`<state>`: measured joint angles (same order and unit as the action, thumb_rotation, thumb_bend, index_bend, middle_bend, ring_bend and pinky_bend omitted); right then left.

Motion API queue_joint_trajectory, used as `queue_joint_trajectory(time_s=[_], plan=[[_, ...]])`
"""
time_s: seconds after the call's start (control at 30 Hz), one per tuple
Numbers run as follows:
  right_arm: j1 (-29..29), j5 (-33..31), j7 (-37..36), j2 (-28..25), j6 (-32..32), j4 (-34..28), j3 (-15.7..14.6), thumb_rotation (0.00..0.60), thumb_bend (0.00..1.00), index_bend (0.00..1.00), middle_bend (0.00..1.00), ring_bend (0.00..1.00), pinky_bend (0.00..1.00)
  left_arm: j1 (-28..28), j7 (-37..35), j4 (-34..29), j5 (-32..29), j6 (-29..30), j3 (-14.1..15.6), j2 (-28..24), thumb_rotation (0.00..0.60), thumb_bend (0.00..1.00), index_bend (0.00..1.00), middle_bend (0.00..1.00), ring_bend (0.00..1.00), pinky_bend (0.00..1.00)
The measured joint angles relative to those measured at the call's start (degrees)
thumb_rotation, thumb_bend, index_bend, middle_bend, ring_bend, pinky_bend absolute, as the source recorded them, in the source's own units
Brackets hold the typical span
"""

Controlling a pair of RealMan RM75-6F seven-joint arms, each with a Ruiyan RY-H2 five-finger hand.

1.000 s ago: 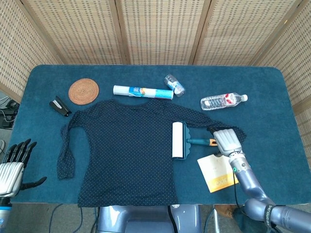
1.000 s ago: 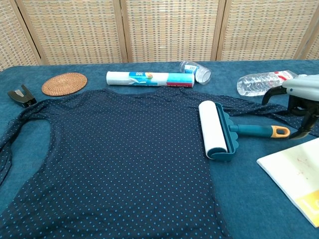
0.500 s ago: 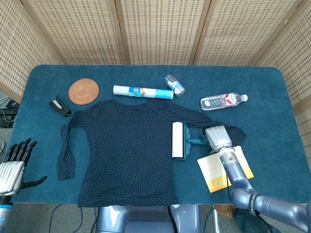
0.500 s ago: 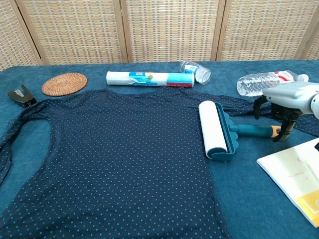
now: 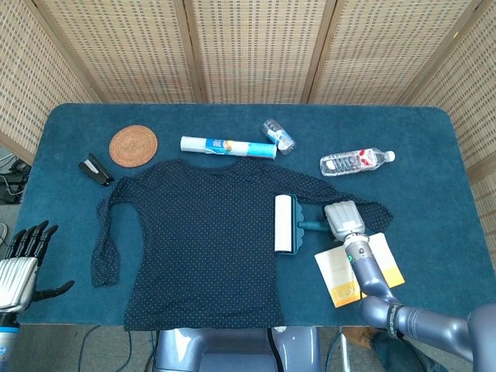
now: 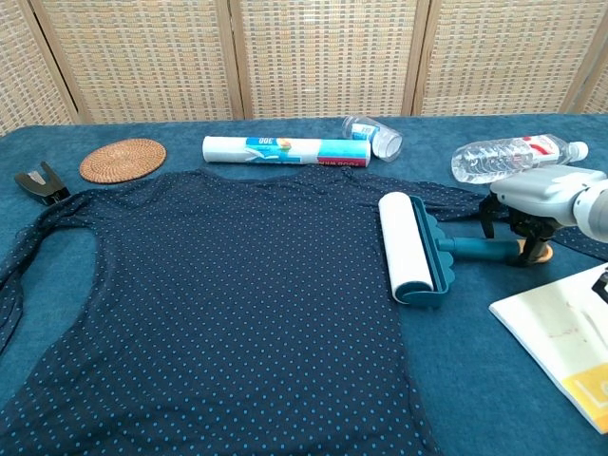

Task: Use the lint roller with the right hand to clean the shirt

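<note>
Right hand (image 6: 537, 204) moved onto lint roller (image 6: 418, 249) handle; chest view shows fingers around it, grip unclear.

- You see a woven coaster (image 5: 133, 146) beside a black stapler (image 5: 95, 169)
- Rolled tube (image 5: 228, 147), small glass jar (image 5: 278, 136)
- Water bottle (image 5: 357, 161) lying flat
- Yellow-edged booklet (image 5: 339, 271) at your right

we see the dark dotted long-sleeved shirt (image 5: 203, 236) spread flat mid-table, and take it as our landmark. on its right edge lies the teal-handled white lint roller (image 5: 293, 224). behind its collar lies the white paper-wrapped roll (image 5: 228, 146); in front of its right sleeve lies the yellow-and-white booklet (image 5: 341, 273).
</note>
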<state>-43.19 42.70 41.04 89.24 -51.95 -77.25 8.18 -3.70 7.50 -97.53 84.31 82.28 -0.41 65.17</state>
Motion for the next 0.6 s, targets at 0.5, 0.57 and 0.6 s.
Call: queue_joint_trajectory(time_s=[0.5, 0.57, 0.6], plan=[[-0.60, 2.74, -0.02, 2.01, -3.59, 2.32, -0.64, 0.600, 0.73, 0.71, 1.00, 1.00, 1.00, -0.37, -0.08, 0.02, -0.79, -1.07, 0.17, 0.11, 0.600, 0.00, 0.00, 0.00, 0.00, 0.00], [-0.74, 3.80, 0.20, 1.16, -4.46, 0.86, -0.51, 0.600, 0.73, 0.71, 1.00, 1.00, 1.00, -0.53, -0.13, 0.00, -0.89, -1.33, 0.19, 0.10, 0.600, 0.00, 0.00, 0.00, 0.00, 0.00], [-0.91, 4.22, 0.48, 0.75, -4.80, 0.15, -0.43, 0.600, 0.73, 0.71, 1.00, 1.00, 1.00, -0.55, -0.16, -0.01, -0.89, -1.38, 0.21, 0.08, 0.600, 0.00, 0.00, 0.00, 0.00, 0.00]])
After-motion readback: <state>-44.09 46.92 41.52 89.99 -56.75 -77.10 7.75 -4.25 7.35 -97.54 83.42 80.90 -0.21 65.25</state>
